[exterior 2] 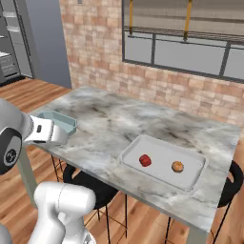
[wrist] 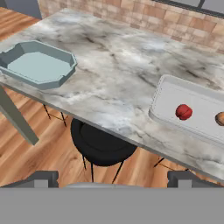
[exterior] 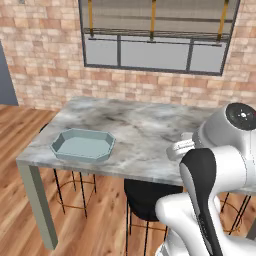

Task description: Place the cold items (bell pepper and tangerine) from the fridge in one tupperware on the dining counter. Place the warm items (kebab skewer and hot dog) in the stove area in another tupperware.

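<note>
Red bell pepper [wrist: 183,112] in tray [wrist: 175,94], well beyond open gripper [wrist: 112,177].

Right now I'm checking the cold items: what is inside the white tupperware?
Inside the white tupperware lie a red bell pepper and an orange tangerine, apart from each other. Nothing covers them.

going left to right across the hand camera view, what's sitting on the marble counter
Teal tupperware → white tupperware → red bell pepper → tangerine at the right edge; both items lie inside the white one.
</note>
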### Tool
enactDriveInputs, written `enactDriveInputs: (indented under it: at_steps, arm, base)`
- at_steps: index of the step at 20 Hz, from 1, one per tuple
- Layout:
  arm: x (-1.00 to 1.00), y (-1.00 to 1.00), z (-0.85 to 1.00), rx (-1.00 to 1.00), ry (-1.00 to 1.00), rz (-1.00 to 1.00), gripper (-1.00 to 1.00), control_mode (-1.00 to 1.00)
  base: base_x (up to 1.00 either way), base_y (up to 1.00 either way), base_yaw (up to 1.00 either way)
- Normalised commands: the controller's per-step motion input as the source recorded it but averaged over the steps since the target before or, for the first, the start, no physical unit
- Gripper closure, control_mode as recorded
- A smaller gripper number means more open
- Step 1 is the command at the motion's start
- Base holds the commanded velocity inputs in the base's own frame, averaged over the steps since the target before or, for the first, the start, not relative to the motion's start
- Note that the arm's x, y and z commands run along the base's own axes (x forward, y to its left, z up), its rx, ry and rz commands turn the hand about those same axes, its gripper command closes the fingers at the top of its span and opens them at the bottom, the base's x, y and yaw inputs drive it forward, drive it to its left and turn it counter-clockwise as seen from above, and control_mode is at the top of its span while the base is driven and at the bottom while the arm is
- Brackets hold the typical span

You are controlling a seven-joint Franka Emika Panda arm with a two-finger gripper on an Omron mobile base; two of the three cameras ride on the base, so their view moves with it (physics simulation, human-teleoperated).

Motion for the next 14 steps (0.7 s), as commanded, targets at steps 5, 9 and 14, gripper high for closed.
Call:
enactDriveInputs:
  at_steps: [5, 9, 14]
  arm:
    - [0.00, 0.00, 0.00, 0.00, 0.00, 0.00, -1.00, 1.00]
    - [0.00, 0.00, 0.00, 0.00, 0.00, 0.00, -1.00, 1.00]
    - [0.00, 0.00, 0.00, 0.00, 0.00, 0.00, -1.00, 1.00]
  base:
    - [-0.09, 1.00, 0.54]
    - [-0.12, 0.99, 0.79]
    - [-0.02, 0.84, 0.88]
